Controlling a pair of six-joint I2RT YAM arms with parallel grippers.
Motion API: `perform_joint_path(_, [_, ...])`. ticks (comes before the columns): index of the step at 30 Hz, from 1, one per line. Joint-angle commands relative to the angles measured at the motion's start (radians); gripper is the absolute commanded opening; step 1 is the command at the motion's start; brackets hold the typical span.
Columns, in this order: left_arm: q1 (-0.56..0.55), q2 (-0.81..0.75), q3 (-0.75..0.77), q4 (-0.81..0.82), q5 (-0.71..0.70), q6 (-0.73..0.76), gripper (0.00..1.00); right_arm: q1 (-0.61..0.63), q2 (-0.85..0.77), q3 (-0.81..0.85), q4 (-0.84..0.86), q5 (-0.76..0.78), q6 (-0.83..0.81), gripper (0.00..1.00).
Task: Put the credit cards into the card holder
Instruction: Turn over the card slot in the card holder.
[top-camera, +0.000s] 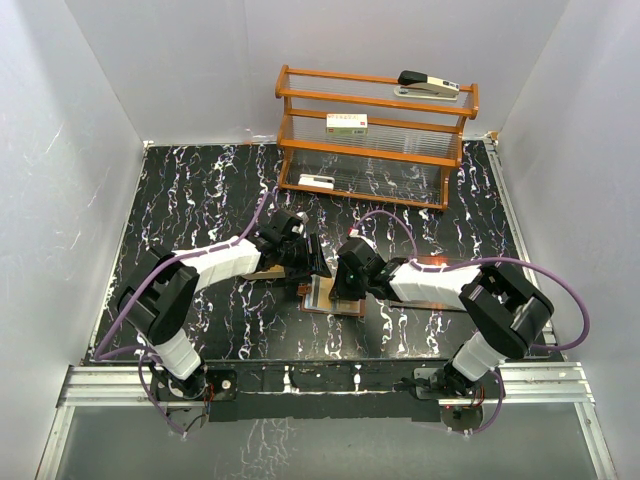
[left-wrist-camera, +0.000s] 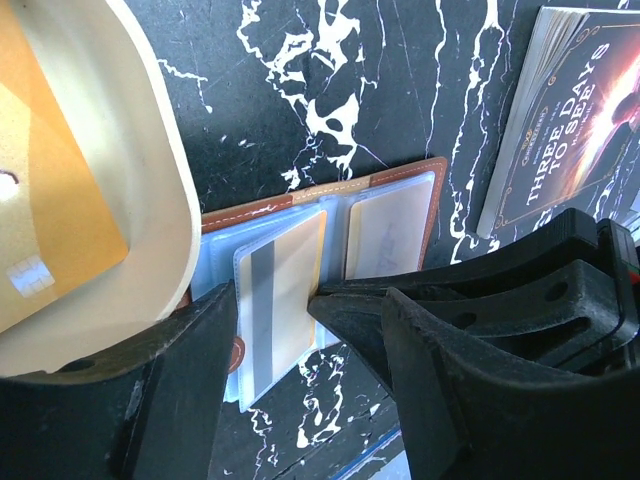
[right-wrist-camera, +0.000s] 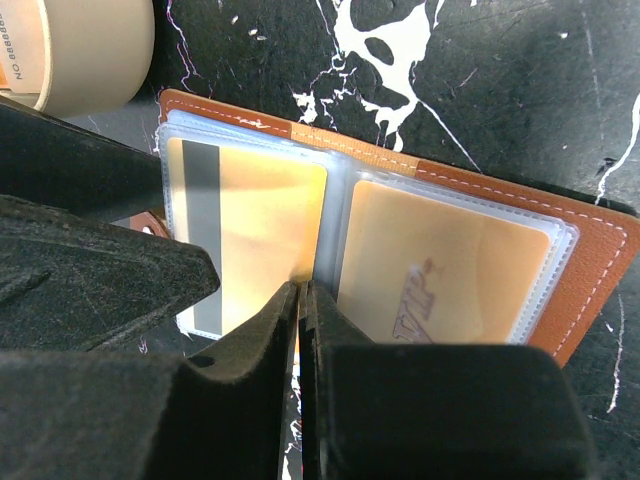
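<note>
Card holder (right-wrist-camera: 590, 265) lies open at frame centre, long axis running left-right and dipping to the lower right, fold near vertical. One holder, two cards: striped card (right-wrist-camera: 265, 230) left pocket, plain gold card (right-wrist-camera: 440, 270) right pocket. Right gripper (right-wrist-camera: 300, 300) clenched, tips on the fold. Left gripper (left-wrist-camera: 272, 300) half apart astride the striped card; pinch unclear.

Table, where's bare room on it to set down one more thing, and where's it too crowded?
Bare table lies at the back left, between the left wall and the wooden rack, and along the front strip between the wallet and the arm bases. The middle is crowded: left claw, right claw, wallet, tray and book sit close together.
</note>
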Motion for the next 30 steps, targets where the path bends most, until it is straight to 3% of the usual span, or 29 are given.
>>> perform_joint_path(1, [0.002, -0.013, -0.008, 0.026, 0.042, -0.009, 0.57, 0.010, 0.014, -0.028, -0.021, 0.035, -0.003, 0.05])
perform_joint_path(5, [0.002, -0.024, -0.022, 0.067, 0.091, -0.039, 0.55, 0.010, -0.004, -0.028, -0.015, 0.032, -0.005, 0.07])
perform_joint_path(12, [-0.024, -0.056, -0.034, 0.144, 0.151, -0.115, 0.55, 0.010, -0.127, 0.010, -0.104, 0.090, -0.045, 0.19])
perform_joint_path(15, [-0.050, -0.053, -0.037, 0.192, 0.163, -0.155, 0.55, 0.010, -0.235, 0.006, -0.174, 0.143, -0.059, 0.24])
perform_joint_path(22, [-0.142, 0.011, 0.027, 0.260, 0.170, -0.197, 0.54, 0.010, -0.558, -0.064, -0.270, 0.219, -0.029, 0.24])
perform_joint_path(26, [-0.143, -0.009, 0.053, 0.201, 0.126, -0.168, 0.53, 0.010, -0.690, -0.087, -0.247, 0.225, 0.001, 0.24])
perform_joint_path(30, [-0.113, -0.049, 0.126, 0.013, 0.017, -0.068, 0.54, 0.010, -0.684, -0.062, -0.215, 0.224, 0.015, 0.28])
